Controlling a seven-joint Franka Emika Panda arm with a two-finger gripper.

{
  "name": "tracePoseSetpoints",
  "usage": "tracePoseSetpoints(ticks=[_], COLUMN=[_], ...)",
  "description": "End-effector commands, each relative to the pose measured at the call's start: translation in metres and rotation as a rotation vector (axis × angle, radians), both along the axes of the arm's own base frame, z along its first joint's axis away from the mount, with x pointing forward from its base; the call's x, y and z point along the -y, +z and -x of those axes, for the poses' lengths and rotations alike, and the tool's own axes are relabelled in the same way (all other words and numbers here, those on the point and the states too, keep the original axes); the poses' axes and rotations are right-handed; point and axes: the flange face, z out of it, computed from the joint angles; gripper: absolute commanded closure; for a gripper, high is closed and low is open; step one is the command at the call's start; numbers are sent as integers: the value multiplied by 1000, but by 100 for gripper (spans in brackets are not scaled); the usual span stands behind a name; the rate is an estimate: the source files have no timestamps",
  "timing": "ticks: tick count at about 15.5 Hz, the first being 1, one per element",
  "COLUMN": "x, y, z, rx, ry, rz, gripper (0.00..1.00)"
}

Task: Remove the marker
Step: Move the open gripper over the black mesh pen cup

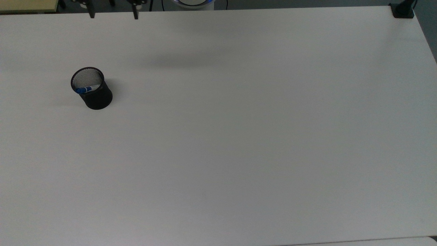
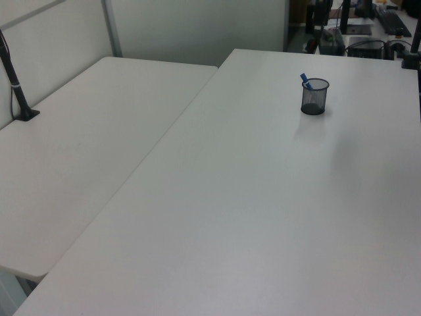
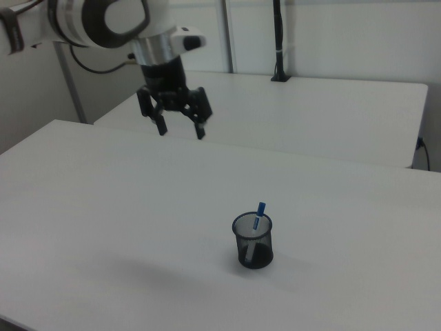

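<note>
Approach stage: gripper (image 3: 182,130) high above the table, marker (image 3: 258,215) not yet grasped.

The marker stands in the black mesh cup (image 3: 253,243), leaning against the rim with its blue cap protruding above it; in the top view the marker (image 1: 85,90) lies across the cup (image 1: 92,89) opening toward the top view's left. The protruding cap is the accessible grasp point, since the cup wall encloses the barrel. The gripper hangs well apart from the cup, with its two fingers spread wide and holding nothing, a spacing suited to straddling the slim barrel. Its fingertips (image 1: 136,15) appear at the upper edge of the top view. The white table (image 1: 259,130) carries the cup alone, so the descent path appears unobstructed. Expected risk: tipping the light cup during extraction.
</note>
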Motion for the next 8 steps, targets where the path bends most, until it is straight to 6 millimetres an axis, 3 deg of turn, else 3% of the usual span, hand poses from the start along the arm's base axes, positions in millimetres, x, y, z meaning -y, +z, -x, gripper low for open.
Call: tracePoseSetpoints(ticks=[1, 4, 8], x=[48, 78, 95], y=[-30, -74, -128], z=[7, -6, -14], rx=[-38, 14, 130], ry=[47, -36, -106], rz=[31, 71, 97], gripper=[0, 0, 0])
